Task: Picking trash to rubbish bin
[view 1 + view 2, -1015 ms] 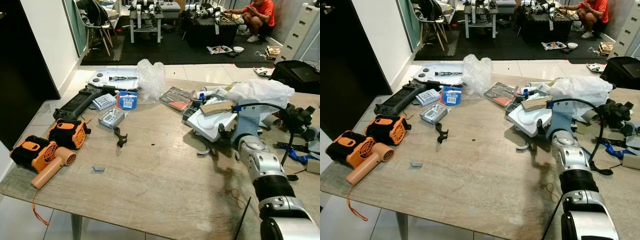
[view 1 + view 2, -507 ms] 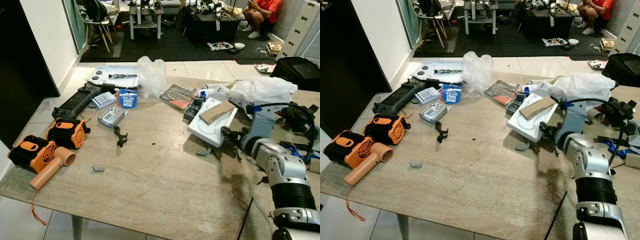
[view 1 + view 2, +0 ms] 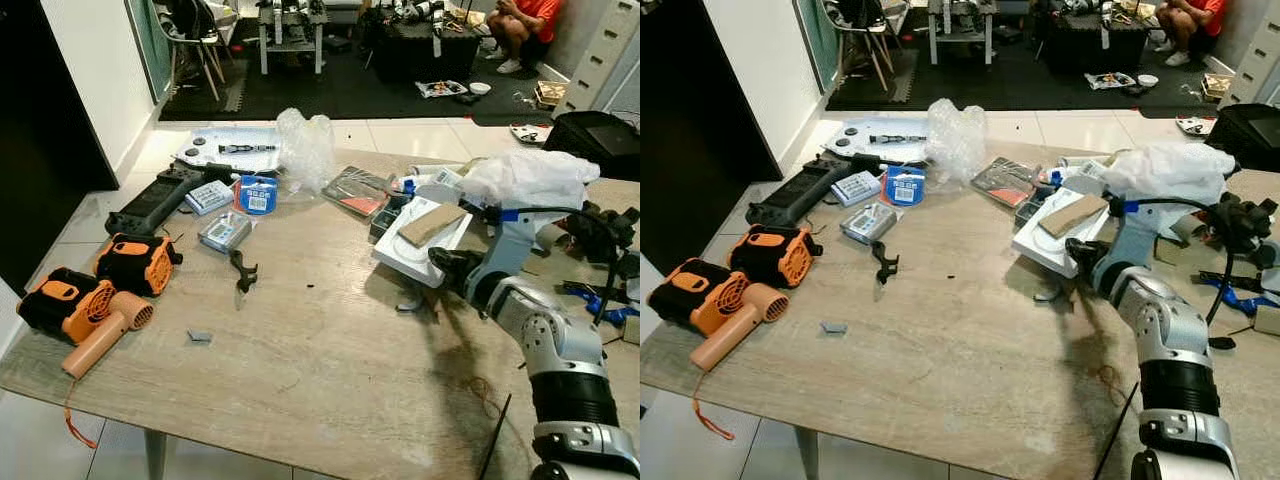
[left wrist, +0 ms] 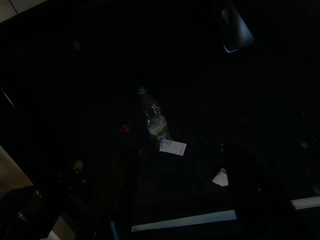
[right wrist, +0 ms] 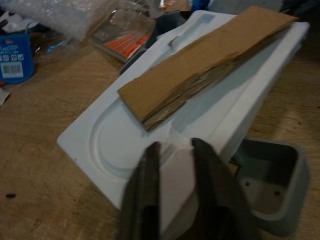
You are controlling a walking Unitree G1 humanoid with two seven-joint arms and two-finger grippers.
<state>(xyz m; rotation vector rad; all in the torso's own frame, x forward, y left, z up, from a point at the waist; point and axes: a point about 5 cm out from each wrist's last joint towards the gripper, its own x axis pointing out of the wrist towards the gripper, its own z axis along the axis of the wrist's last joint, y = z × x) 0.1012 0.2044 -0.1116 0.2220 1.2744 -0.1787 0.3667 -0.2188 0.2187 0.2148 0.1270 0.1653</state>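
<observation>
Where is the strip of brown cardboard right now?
The cardboard strip lies on the white moulded tray at the table's right, beside the white plastic bag, just ahead of the right tool.

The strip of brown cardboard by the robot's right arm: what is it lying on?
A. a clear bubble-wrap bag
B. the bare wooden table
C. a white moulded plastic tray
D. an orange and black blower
C: the strip of brown cardboard lies across the white moulded plastic tray, right in front of the right gripper.

Matt wood-grain table (image 3: pixel 320 350); smooth white plastic tray (image 5: pixel 125 145) carrying a rough brown cardboard strip (image 5: pixel 200 65); crinkled clear bubble wrap (image 3: pixel 303 150).
</observation>
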